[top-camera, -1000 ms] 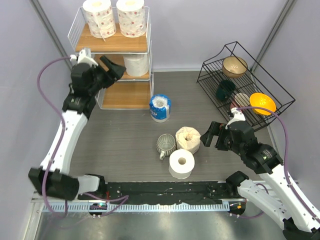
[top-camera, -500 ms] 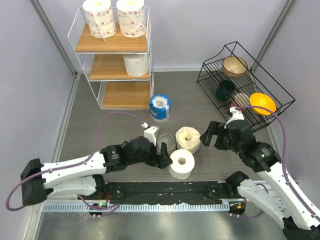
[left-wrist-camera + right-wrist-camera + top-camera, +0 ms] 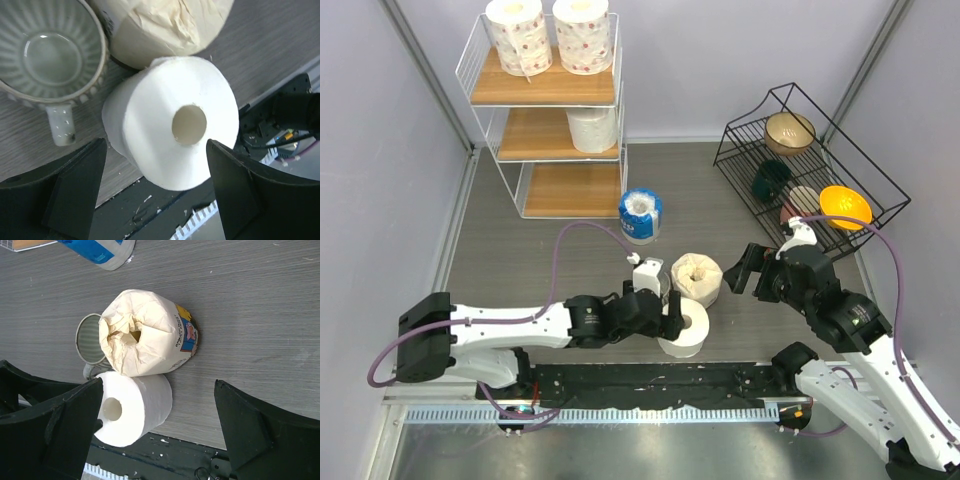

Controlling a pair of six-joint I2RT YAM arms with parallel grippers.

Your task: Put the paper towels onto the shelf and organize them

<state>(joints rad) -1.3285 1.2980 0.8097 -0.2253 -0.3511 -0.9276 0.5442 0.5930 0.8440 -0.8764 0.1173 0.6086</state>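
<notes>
Shelf (image 3: 545,92): one, far left, with three wooden boards.
Red-dotted rolls (image 3: 517,35), (image 3: 584,33): two, both on the top board.
Plain white rolls (image 3: 592,130), (image 3: 684,325): two, one on the middle board and one at the near edge.
Cream roll (image 3: 696,279): one.
Blue-wrapped roll (image 3: 640,215): one.
All rolls together: six.
Glass mug (image 3: 50,50): one.
Black wire rack (image 3: 745,140): one, far right.
Dishes in it: four can be made out, namely brown (image 3: 789,132), dark green (image 3: 771,178), pale (image 3: 804,198) and orange (image 3: 846,205).

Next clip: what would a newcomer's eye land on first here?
The left gripper, open, straddling a plain white roll at the near edge of the table, beside a cream roll and a glass mug. Then the white wire shelf at far left, two red-dotted rolls on its top board.
</notes>
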